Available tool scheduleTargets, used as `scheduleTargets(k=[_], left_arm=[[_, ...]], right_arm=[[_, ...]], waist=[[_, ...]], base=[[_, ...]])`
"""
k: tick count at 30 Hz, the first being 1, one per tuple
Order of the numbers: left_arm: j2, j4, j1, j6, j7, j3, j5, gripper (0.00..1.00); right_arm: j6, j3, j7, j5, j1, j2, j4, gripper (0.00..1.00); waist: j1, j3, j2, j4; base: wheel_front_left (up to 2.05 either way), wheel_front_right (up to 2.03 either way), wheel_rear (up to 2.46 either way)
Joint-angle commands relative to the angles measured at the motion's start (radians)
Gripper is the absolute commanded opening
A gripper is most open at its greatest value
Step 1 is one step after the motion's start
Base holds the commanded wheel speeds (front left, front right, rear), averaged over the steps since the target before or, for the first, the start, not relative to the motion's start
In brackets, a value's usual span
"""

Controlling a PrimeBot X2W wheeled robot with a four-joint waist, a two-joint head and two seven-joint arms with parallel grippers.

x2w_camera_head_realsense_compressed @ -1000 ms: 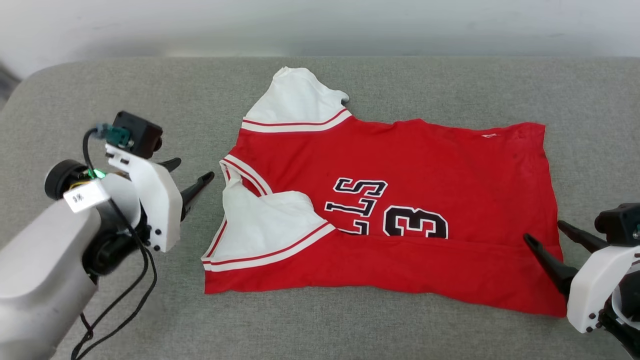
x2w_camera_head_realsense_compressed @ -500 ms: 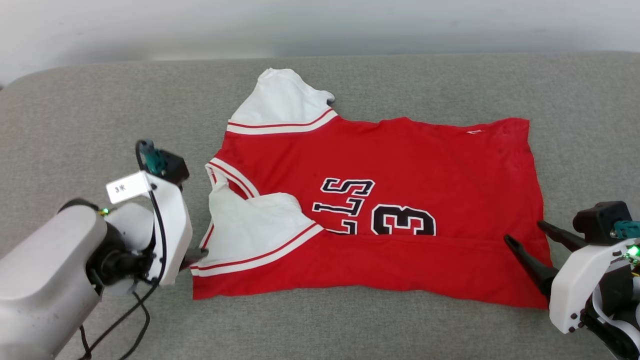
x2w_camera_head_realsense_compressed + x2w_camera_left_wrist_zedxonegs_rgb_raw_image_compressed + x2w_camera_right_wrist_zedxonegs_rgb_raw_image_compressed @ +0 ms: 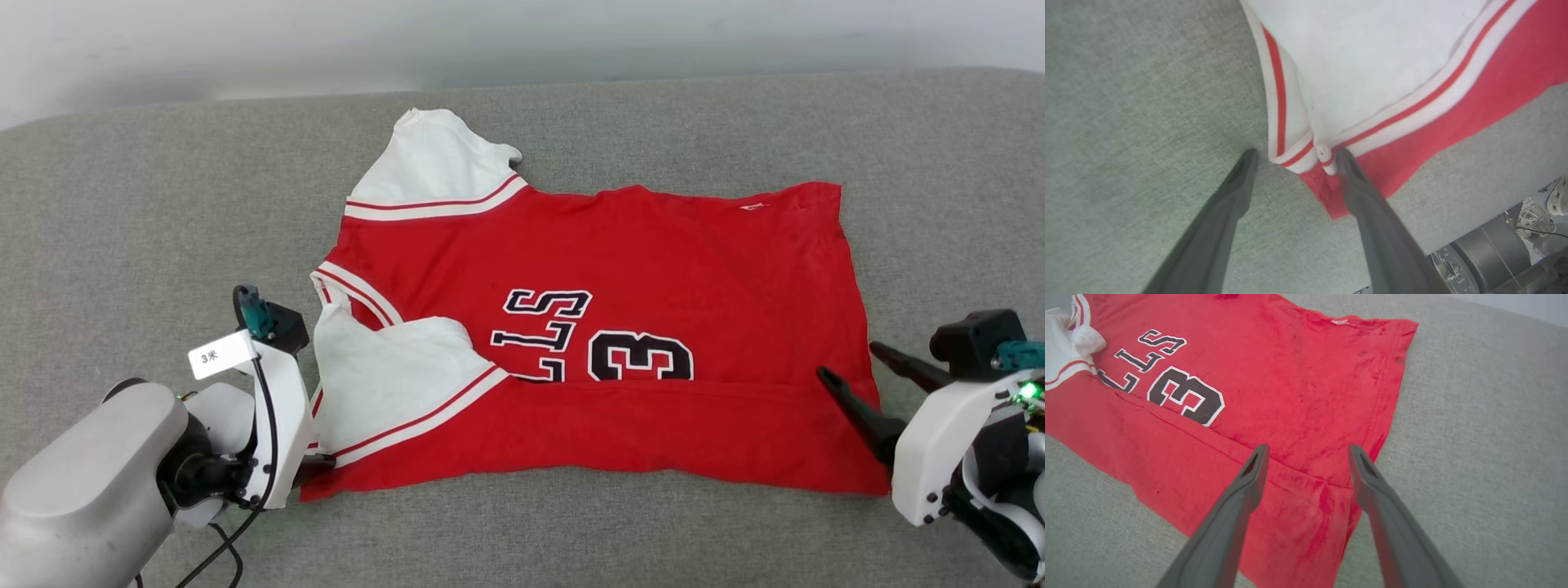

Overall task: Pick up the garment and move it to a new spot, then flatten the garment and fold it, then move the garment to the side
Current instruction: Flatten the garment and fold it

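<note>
The garment point(image 3: 653, 269), a red jersey with white sleeves and black lettering, lies spread on the grey cushion point(image 3: 147, 212), with its near long edge folded over. My left gripper point(image 3: 320, 459) is low at the garment's near-left corner. In the left wrist view it point(image 3: 1295, 154) is open, and the striped sleeve cuff point(image 3: 1298, 153) and red corner sit between its fingertips. My right gripper point(image 3: 849, 363) is open just above the near-right corner. In the right wrist view it point(image 3: 1308, 449) straddles the garment point(image 3: 1290, 375) at the side hem.
A pale wall point(image 3: 522, 33) runs behind the cushion's far edge. A black cable point(image 3: 245, 506) hangs by my left wrist. Metal parts of the robot's base point(image 3: 1494, 253) show past the cushion's near edge. Bare cushion surrounds the garment on all sides.
The head view has shifted. My left gripper has come down from beside the collar to the garment's near-left corner. The right gripper stays open at the near-right corner.
</note>
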State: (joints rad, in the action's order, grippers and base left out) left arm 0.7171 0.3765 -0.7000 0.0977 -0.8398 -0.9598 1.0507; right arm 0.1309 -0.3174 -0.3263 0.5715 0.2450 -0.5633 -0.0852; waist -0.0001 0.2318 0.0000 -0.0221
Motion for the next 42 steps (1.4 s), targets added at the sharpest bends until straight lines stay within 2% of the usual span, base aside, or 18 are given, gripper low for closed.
scheduleTargets(k=[1,4,7,12,17,20,23,32,37,39,42], left_arm=[[-0.029,0.02,0.061,0.009,0.007,-0.027,0.011,0.0],[-0.022,0.027,0.048,0.013,0.032,-0.019,0.009,0.0],[-0.009,0.011,0.032,0.021,0.058,-0.008,0.011,0.0],[0.02,-0.041,0.021,0.025,0.099,0.004,0.003,0.0],[0.038,-0.095,0.025,0.027,0.112,0.006,0.002,0.0],[0.04,-0.121,0.018,0.021,0.118,0.007,-0.006,0.0],[0.036,-0.143,0.006,0.015,0.122,0.006,-0.014,0.0],[0.024,-0.17,-0.02,0.009,0.131,0.006,-0.036,0.0],[0.023,-0.166,-0.011,0.007,0.137,0.002,-0.034,0.0],[0.025,-0.162,0.001,0.008,0.138,0.001,-0.028,0.0],[0.028,-0.156,0.019,0.009,0.142,0.001,-0.016,0.0]], right_arm=[[-0.001,-0.002,-0.007,0.002,0.022,-0.01,0.006,1.0],[0.0,0.0,-0.036,0.004,0.053,-0.039,0.03,1.0],[-0.001,-0.021,-0.102,0.012,0.086,-0.097,0.064,1.0],[0.0,-0.074,-0.309,0.055,0.133,-0.215,0.126,1.0],[-0.001,-0.105,-0.518,0.143,0.149,-0.26,0.134,1.0],[-0.001,-0.111,-0.586,0.175,0.143,-0.247,0.111,1.0],[-0.001,-0.117,-0.607,0.171,0.127,-0.219,0.068,1.0],[0.0,-0.185,-0.546,0.162,0.087,-0.107,-0.101,1.0],[0.001,-0.247,-0.515,0.178,0.083,-0.085,-0.147,1.0],[0.001,-0.259,-0.484,0.191,0.095,-0.086,-0.154,0.0],[0.001,-0.259,-0.447,0.208,0.119,-0.114,-0.159,0.0]], waist=[[0.0001,-0.007,0.0,0.001],[0.0001,-0.023,0.0,0.004],[0.0001,-0.039,0.0,0.008],[0.0001,-0.059,0.0,0.015],[0.0001,-0.054,0.0,0.023],[0.0001,-0.041,0.0,0.031],[0.0001,-0.02,0.0,0.04],[0.0001,0.041,0.0,0.067],[0.0001,0.042,0.0,0.065],[0.0001,0.032,0.0,0.06],[0.0001,0.006,0.0,0.052]], base=[[0.0,0.0,0.0],[0.0,0.0,0.0],[0.0,0.0,0.0],[0.0,0.0,0.0],[0.0,0.0,0.0],[0.0,0.0,0.0],[0.0,0.0,0.0],[0.0,0.0,0.0],[0.0,0.0,0.0],[0.0,0.0,0.0],[0.0,0.0,0.0]])
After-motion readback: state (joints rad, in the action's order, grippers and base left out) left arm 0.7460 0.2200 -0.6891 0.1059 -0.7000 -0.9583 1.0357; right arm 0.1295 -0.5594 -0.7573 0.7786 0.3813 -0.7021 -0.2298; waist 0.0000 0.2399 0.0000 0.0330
